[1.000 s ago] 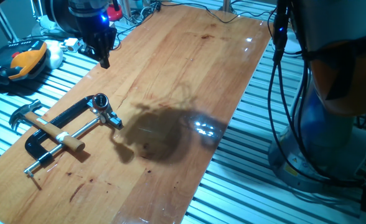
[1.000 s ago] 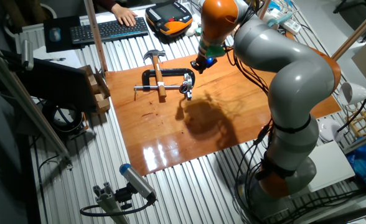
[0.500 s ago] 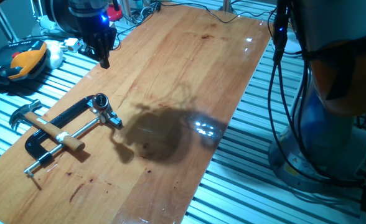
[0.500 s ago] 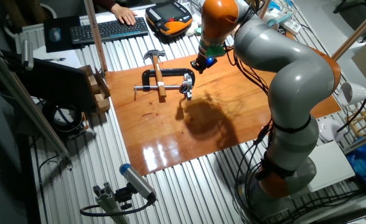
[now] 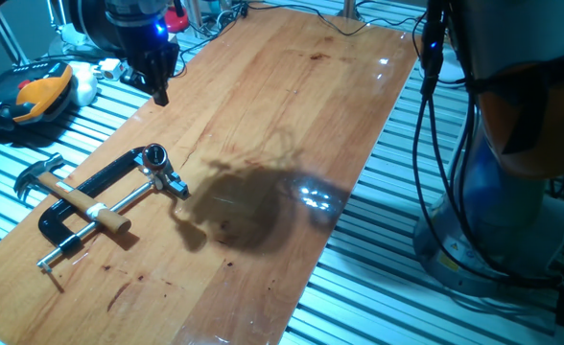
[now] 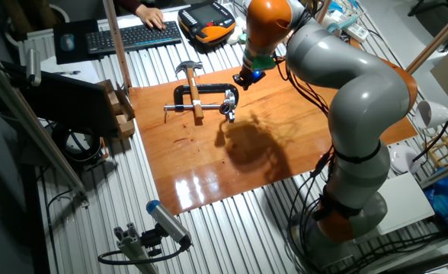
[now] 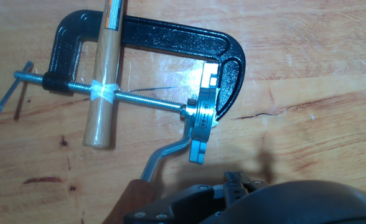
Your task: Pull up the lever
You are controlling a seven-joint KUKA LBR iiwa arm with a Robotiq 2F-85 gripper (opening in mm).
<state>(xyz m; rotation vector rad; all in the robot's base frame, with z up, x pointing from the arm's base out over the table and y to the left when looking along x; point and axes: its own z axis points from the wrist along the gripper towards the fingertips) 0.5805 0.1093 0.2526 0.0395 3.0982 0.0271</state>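
1. The gripper (image 5: 160,91) hangs above the table's (image 5: 292,115) far edge, at 12 o'clock from the clamp (image 5: 90,187); its fingers are shut.
2. The lever (image 7: 164,154) stands up off the wood, running to 7 o'clock from the chrome head (image 7: 201,118).
3. A hammer (image 7: 103,74) lies across the clamp's rod (image 7: 139,98).

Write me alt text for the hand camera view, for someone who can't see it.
Seen from above on a wooden table, a black C-clamp lies flat, its curved silver lever with a reddish-brown tip running from the chrome head toward the camera. A wooden hammer handle lies across the clamp's threaded rod. The robot's dark body fills the bottom edge.
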